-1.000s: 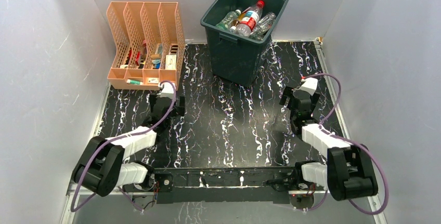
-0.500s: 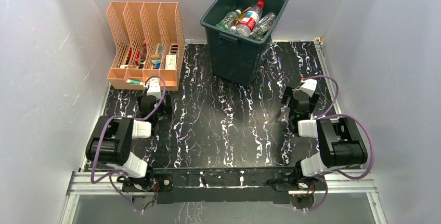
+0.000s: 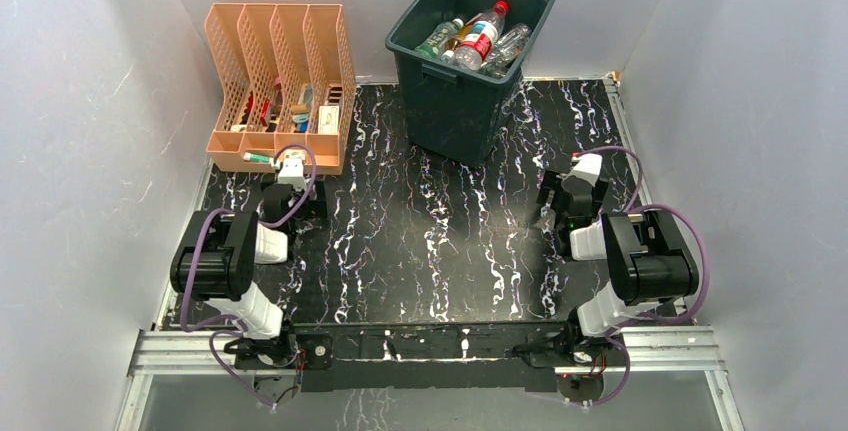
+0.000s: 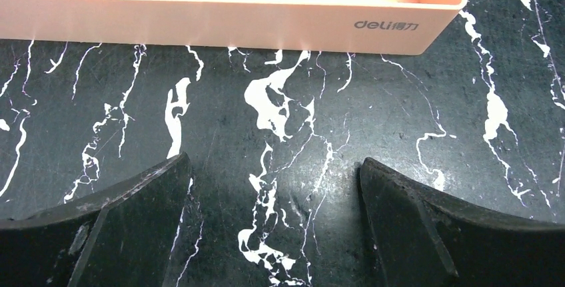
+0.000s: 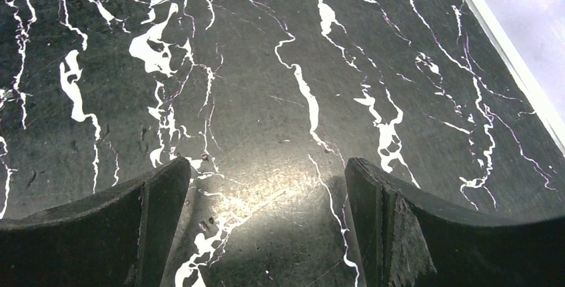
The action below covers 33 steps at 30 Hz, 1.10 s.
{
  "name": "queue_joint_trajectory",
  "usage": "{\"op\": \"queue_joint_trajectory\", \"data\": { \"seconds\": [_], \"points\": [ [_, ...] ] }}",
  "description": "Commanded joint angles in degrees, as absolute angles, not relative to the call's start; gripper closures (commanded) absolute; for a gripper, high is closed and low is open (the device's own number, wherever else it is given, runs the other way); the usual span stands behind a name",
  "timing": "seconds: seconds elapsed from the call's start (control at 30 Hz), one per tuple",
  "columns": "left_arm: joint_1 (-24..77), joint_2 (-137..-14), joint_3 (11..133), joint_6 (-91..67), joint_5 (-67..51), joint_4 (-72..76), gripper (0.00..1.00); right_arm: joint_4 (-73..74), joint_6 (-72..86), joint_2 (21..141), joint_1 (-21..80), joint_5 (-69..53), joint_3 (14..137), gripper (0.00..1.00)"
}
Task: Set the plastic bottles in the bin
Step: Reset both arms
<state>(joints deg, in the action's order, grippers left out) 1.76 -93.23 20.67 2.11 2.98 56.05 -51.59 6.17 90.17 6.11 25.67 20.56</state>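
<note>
The dark green bin point(image 3: 462, 101) stands at the back middle of the table. Several plastic bottles point(image 3: 478, 39) lie inside it, clear ones with red and green labels. My left gripper point(image 3: 292, 196) sits low at the left, just in front of the peach organizer, open with only marble tabletop between its fingers point(image 4: 133, 227). Over at the right, well in front of the bin, my right gripper point(image 3: 562, 213) is open too, nothing between its fingers point(image 5: 393, 227). Both wrist views show bare black marble surface.
A peach slotted file organizer point(image 3: 280, 86) holding small items stands at the back left; its front wall point(image 4: 220, 30) is close ahead of the left gripper. White walls close in both sides, and the table's right edge strip point(image 5: 506, 54) runs near the right gripper.
Both arms' elbows have moved forward, and the grippers have come down slightly and stayed open. The bin and the bottles in it have not moved.
</note>
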Motion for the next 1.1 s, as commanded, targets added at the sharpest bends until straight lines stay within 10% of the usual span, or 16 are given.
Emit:
{"op": "queue_joint_trajectory", "data": {
  "seconds": [0.0,0.57,1.07],
  "points": [
    [0.8,-93.0,18.7,2.1,-0.4,61.1,0.02,-56.6,4.0,90.0,6.1,23.0,21.4,0.02],
    [-0.7,-95.7,12.6,2.2,-5.4,75.8,0.02,-85.1,-3.2,90.8,7.4,10.3,5.3,0.02],
    [-0.7,-95.7,13.4,1.9,-4.1,74.1,0.02,-72.4,1.9,90.8,7.0,20.6,11.7,0.02]
  ]
}}
